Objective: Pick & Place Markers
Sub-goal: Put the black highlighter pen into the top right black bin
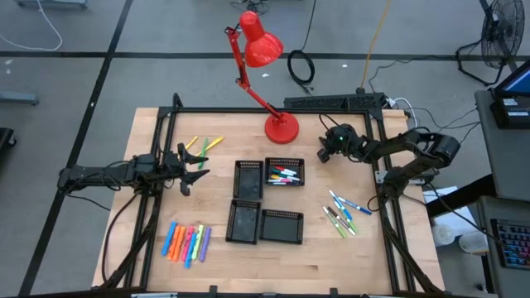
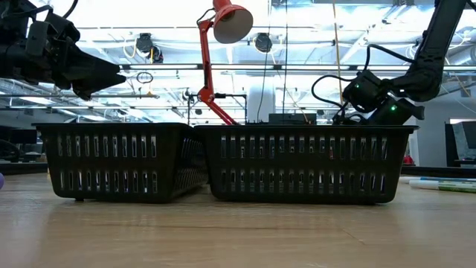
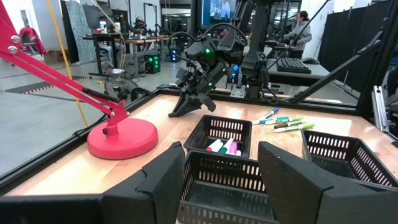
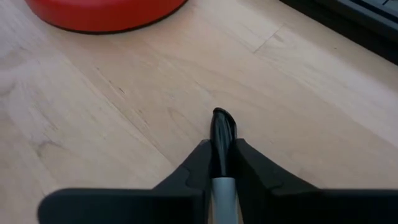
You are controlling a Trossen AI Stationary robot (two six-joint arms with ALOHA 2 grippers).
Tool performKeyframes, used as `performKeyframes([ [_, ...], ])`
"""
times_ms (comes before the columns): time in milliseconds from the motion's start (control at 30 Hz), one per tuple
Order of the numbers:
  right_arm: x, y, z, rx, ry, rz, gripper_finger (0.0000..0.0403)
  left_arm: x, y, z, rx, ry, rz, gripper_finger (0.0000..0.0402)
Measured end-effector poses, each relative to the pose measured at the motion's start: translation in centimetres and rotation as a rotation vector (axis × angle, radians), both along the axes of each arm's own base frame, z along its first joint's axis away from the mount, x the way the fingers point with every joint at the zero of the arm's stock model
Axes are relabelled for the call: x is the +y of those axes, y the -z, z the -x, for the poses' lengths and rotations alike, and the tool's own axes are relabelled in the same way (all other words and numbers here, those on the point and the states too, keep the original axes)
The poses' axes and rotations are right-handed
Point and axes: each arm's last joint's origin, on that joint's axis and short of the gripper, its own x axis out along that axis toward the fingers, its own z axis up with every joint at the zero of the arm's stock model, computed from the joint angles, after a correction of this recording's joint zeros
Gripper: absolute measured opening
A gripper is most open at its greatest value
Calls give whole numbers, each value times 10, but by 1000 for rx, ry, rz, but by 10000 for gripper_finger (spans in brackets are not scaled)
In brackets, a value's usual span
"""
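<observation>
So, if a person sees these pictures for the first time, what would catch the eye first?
Probably the bright red desk lamp standing at the table's far edge, behind four black mesh trays grouped mid-table. Next, the right gripper, near the lamp's base, with its jaws shut on a black-capped white marker. Neon highlighters lie at the near left.
</observation>
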Motion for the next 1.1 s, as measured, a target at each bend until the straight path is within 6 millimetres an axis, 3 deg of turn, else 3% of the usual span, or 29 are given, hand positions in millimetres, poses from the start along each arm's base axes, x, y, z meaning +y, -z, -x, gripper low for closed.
performKeyframes([
  [1100, -1, -3, -3, -37, -34, 20, 40, 0, 0, 0, 0, 0, 0, 209],
])
